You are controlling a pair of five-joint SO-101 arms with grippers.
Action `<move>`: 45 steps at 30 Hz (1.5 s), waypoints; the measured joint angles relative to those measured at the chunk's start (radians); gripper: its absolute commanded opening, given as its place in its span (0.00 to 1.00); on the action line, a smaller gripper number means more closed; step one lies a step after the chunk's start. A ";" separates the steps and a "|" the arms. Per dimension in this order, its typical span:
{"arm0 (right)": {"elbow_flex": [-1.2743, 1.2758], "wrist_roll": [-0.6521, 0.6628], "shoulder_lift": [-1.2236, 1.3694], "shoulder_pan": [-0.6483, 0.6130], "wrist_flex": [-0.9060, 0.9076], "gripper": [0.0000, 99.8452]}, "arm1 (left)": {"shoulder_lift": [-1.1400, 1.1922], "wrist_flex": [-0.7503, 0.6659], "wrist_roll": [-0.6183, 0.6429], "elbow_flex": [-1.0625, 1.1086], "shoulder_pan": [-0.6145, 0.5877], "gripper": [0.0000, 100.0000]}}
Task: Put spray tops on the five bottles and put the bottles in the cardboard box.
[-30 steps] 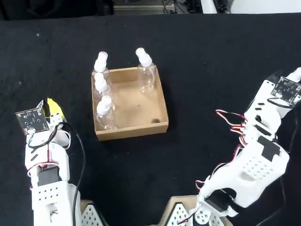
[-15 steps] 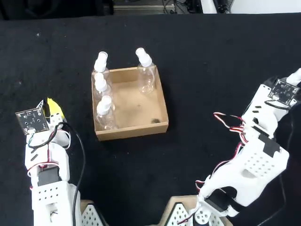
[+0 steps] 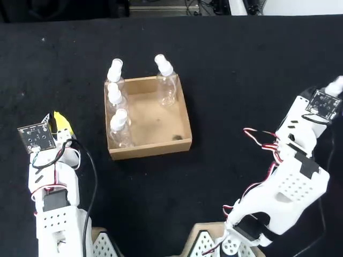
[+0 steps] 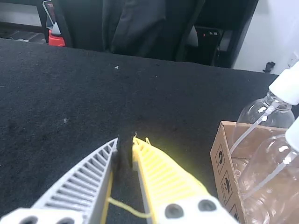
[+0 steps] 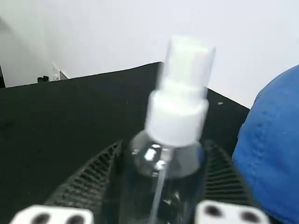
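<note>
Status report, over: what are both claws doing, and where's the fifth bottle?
Right gripper closing on capped fifth bottle, far right. Left gripper shut, empty, beside cardboard box. Four bottles boxed; box's front right free.

**Bottle between the jaws of the right tool**

The right arm's tool is closing on a clear plastic bottle, one dark ribbed jaw on each side of the bottle's rounded shoulder. The bottle stands upright between the jaws. A white spray top sits on its neck, and a thin dip tube runs down from it inside the clear body. Beneath and beyond the bottle spreads the black cloth-covered bench, which ends at a plain white wall. A rounded blue fabric object with stitched seams lies close beside one jaw; what it is cannot be told.
</note>
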 measured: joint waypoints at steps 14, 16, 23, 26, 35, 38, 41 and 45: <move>0.098 -0.003 -0.110 0.029 0.009 0.07 | 0.000 0.000 0.000 0.000 0.000 0.04; 0.169 -0.003 -0.203 0.026 0.009 0.07 | 0.000 0.000 0.000 0.000 0.000 0.04; 0.442 -0.002 -0.559 -0.106 0.009 0.07 | 0.000 0.000 0.000 0.000 0.000 0.04; 0.560 -0.002 -0.724 -0.186 0.009 0.07 | 0.000 0.000 0.000 0.000 0.000 0.04; 0.710 -0.002 -1.215 -0.500 0.327 0.07 | 0.000 0.000 0.000 0.000 0.000 0.04; 0.681 -0.002 -1.347 -0.620 0.589 0.07 | 0.000 0.000 0.000 0.000 0.000 0.04; 0.657 -0.002 -1.412 -0.738 0.746 0.07 | 0.000 0.000 0.000 0.000 0.000 0.04; 0.657 -0.002 -1.413 -0.853 0.750 0.07 | 0.000 0.000 0.000 0.000 0.000 0.04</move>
